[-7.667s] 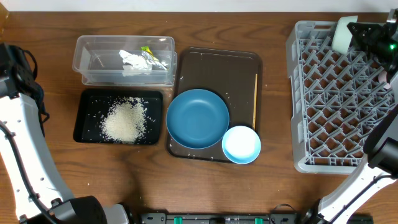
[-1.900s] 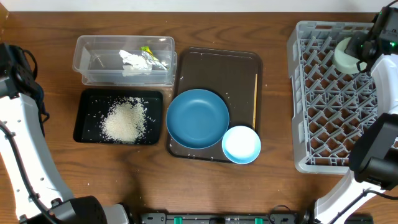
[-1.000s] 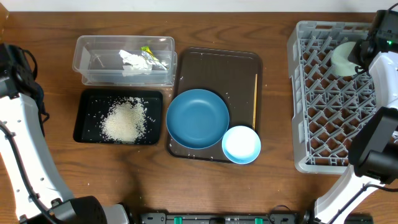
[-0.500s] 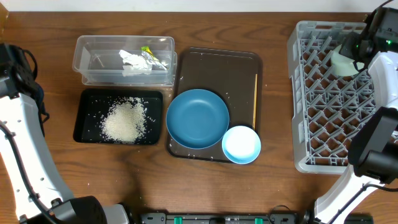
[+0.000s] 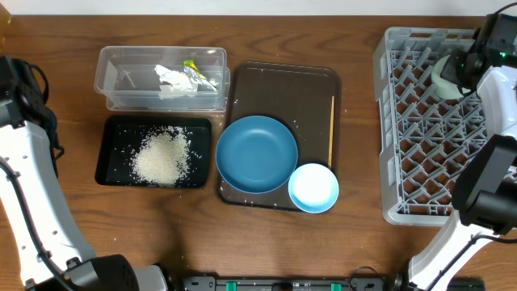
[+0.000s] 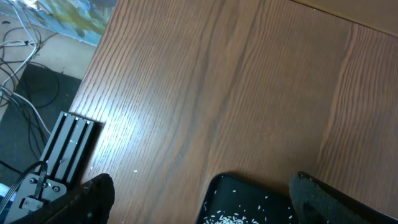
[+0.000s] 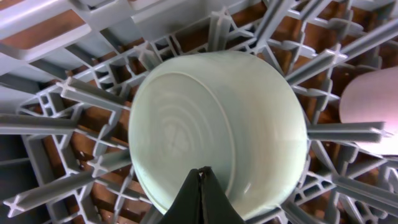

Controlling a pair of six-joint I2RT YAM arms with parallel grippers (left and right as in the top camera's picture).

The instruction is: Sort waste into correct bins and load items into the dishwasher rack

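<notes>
Mint green bowl | OH: sits in dishwasher rack, far end | L wrist: L gripper jaws released, empty, above surface | R wrist: bowl base-up on lattice, R gripper jaws clenched at near edge — hold unclear | prob light, stiff, slick — take by rim.

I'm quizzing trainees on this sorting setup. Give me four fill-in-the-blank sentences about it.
1. The rice lies in the ___ tray.
2. The crumpled paper lies in the ___ tub.
3. The mint green bowl sits in the grey ___.
4. The chopstick lies right of the ___ plate.
Missing: black; clear; rack; blue.
</notes>
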